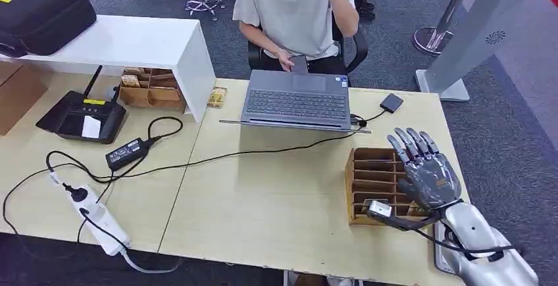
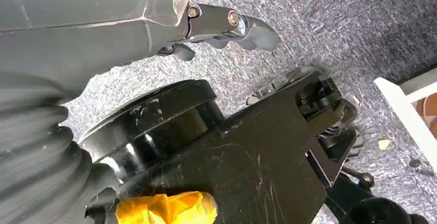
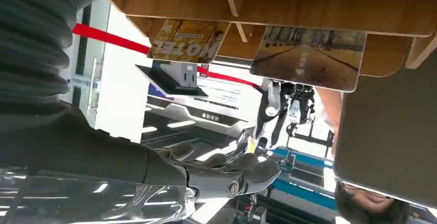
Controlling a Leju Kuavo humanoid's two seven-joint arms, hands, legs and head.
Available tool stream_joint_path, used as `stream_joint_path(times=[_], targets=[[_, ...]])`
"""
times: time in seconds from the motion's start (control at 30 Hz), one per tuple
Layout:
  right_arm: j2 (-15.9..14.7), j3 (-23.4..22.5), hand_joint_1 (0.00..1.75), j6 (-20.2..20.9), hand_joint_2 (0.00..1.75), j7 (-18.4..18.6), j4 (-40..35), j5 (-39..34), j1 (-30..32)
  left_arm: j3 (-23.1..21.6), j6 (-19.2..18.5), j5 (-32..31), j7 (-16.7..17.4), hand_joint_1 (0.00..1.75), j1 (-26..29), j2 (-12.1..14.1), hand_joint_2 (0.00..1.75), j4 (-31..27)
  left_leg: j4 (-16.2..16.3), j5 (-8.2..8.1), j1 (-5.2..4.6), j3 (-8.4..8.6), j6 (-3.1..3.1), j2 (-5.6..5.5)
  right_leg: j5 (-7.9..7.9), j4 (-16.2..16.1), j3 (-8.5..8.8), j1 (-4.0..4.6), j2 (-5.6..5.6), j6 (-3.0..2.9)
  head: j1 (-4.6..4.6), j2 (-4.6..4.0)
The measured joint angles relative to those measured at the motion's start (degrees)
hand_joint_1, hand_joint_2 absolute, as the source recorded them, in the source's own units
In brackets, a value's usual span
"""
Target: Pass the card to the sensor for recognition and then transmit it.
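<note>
My right hand (image 1: 429, 171) hovers in the lower right of the head view, palm down over the slotted wooden card holder (image 1: 374, 184), its fingers (image 1: 409, 143) stretched out and slightly apart, holding nothing. In the right wrist view the same hand (image 3: 227, 175) reaches in from the left with its fingertips gently bent and nothing between them; the open top of the wooden holder (image 3: 288, 7) runs across the top of that frame, with 2 cards sticking out of it: one printed with gold lettering (image 3: 188, 41) and a second showing a tree-lined road (image 3: 309, 56). Whether either card is touched by my fingers I cannot tell; they look apart from them.

My left hand (image 2: 227, 26) shows in the upper part of the left wrist view, hanging over grey carpet with its fingers stretched out, holding nothing.

Farther up the desk in the head view, a white power strip (image 1: 99, 223) lies at the lower left, a black power adapter (image 1: 125, 153) sits above it, and a black router (image 1: 82, 116) rests at mid left. An open grey laptop (image 1: 296, 105) stands at upper centre, with a small black card reader (image 1: 391, 102) just right of it on a cable. Behind the laptop sits a person in a pale shirt (image 1: 296, 10) holding a phone (image 1: 299, 64).
</note>
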Motion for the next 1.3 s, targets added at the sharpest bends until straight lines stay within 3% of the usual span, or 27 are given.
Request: stream_joint_path(times=[0.73, 1.3], targets=[[0.00, -0.07, 0.00, -0.09, 1.75, 0.37, 0.00, 1.44, 0.05, 0.04, 0.07, 0.00, 0.00, 0.00, 0.00, 0.00, 1.75, 0.00, 0.00, 0.00, 0.00, 0.01, 0.00, 0.00, 0.00, 0.00, 0.00, 0.00, 0.00, 0.00, 0.00, 0.00], [-0.98, -2.93, 0.00, -0.18, 1.75, 0.83, 0.20, 2.45, 0.99, 1.01, 0.07, -0.35, 0.00, 0.00, 0.01, 0.00, 1.75, 0.00, 0.01, 0.00, 0.00, 0.00, 0.00, 0.00, 0.00, 0.00, 0.00, 0.00, 0.00, 0.00, 0.00, 0.00]])
